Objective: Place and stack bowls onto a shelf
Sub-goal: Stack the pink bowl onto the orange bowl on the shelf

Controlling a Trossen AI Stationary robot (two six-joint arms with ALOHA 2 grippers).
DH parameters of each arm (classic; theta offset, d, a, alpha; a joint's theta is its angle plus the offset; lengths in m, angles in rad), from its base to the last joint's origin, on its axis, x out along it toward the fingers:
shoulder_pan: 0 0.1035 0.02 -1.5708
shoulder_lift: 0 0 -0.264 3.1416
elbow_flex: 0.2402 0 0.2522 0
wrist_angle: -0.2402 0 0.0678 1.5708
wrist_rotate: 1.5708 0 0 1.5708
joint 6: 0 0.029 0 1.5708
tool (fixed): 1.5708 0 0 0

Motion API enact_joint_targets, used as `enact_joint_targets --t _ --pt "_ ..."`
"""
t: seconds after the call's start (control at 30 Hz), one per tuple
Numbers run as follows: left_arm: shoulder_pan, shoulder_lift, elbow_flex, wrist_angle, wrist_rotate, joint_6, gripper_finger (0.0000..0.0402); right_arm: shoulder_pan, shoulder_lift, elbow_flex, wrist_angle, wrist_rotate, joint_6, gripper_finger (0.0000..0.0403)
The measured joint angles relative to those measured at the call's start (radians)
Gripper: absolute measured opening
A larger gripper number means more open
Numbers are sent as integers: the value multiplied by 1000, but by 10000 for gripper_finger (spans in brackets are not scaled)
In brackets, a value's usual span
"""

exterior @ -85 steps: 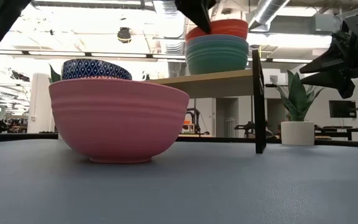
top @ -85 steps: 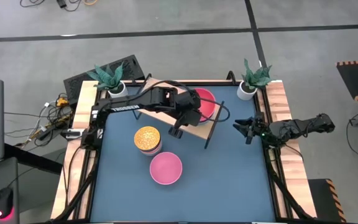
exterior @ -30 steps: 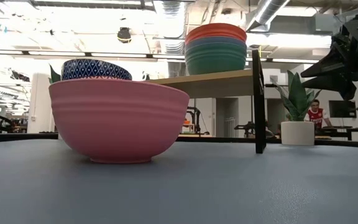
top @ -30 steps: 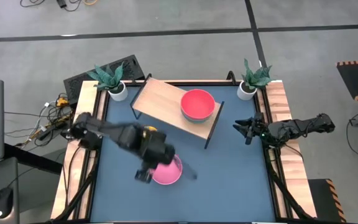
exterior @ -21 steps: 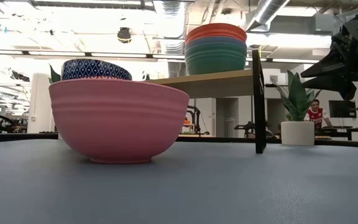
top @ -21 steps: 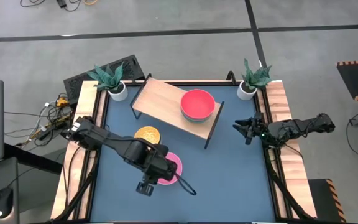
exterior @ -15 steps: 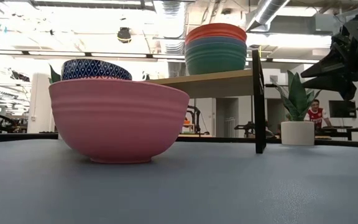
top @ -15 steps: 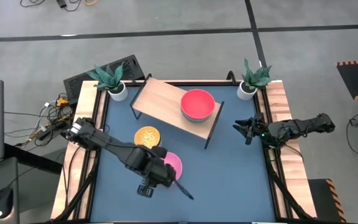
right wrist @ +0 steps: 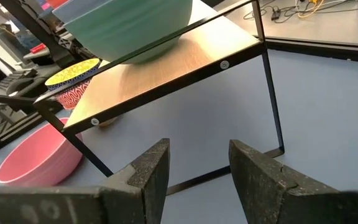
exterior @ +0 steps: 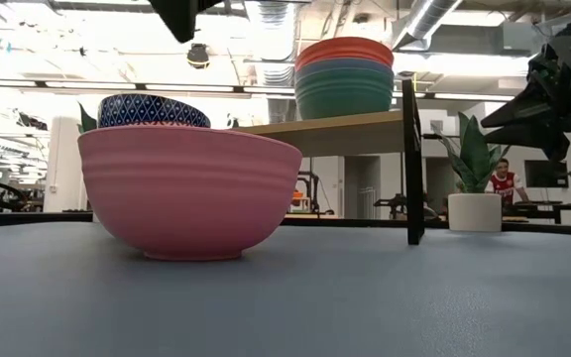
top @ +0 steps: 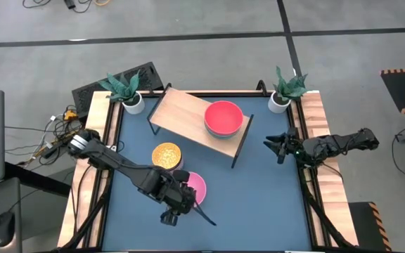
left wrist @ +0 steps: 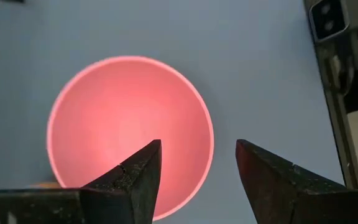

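The left gripper is now hanging over the pink bowl, which is sitting on the blue table at about six o'clock from the shelf. Moments ago this arm was up at the shelf, over the stack of bowls; it has since swung down across the table, and the stack is standing free at the shelf's three o'clock end with a red-pink bowl on top. That suggests one delivery is finished and the next pick is starting. In the left wrist view the two fingers are spread apart and holding nothing, with the bowl's near rim lying between them. The yellow patterned bowl is waiting just beside the pink one, at its ten o'clock. The right gripper is resting, fingers parted and empty, at the table's three o'clock edge. Judging by this, the pink bowl is the likely next grasp, with the shelf's free half open for it.
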Motion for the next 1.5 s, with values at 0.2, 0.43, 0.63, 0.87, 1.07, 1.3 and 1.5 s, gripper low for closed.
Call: enact_joint_targets --t 0.2,0.43,0.63,0.87,1.07,1.3,1.5 --pt "0 -58 -122 96 -1 28 192 0 0 0 -2 0 12 191" --pt "0 -119 -310 268 28 -36 192 0 0 0 -7 1 18 191" --pt "0 -132 -398 363 63 -32 192 0 0 0 -41 2 33 191" --pt "13 -131 -452 404 111 11 192 0 0 1 -53 2 45 191" --pt "21 -131 -535 535 139 -24 188 0 0 1 -54 2 45 191" --pt "22 -128 -604 576 112 -26 139 0 0 1 -55 2 60 191" --pt "21 -128 -629 590 111 -26 51 0 0 1 -56 2 60 191"
